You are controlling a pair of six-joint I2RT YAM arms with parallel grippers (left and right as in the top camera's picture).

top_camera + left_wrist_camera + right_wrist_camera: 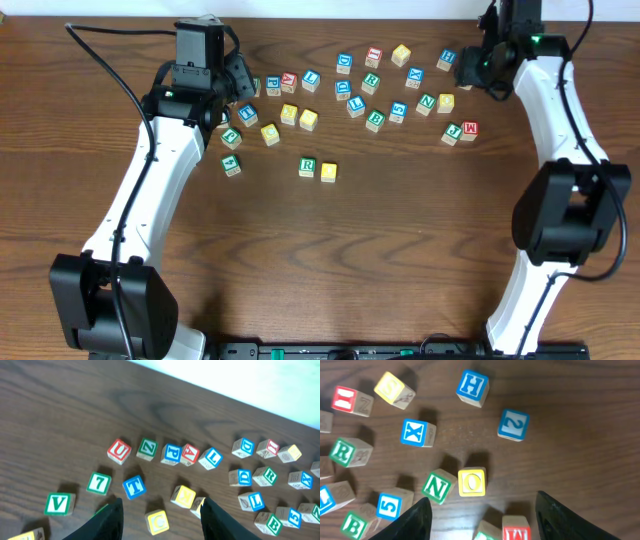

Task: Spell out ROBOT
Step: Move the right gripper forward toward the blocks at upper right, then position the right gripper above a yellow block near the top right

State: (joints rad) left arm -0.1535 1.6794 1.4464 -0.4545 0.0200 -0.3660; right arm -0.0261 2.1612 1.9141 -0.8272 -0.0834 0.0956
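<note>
A green R block and a yellow block stand side by side in the middle of the table, apart from the scattered letter blocks. My left gripper is open and empty above a yellow C block, with a blue T block just beyond; it is at the left cluster in the overhead view. My right gripper is open and empty; a yellow O block and a green N block lie just ahead of it. A green B block sits mid-cluster.
Several more letter blocks lie across the far half of the table, among them a red M block, blue H block, blue 2 block, green V block and red U block. The table's far edge is close behind.
</note>
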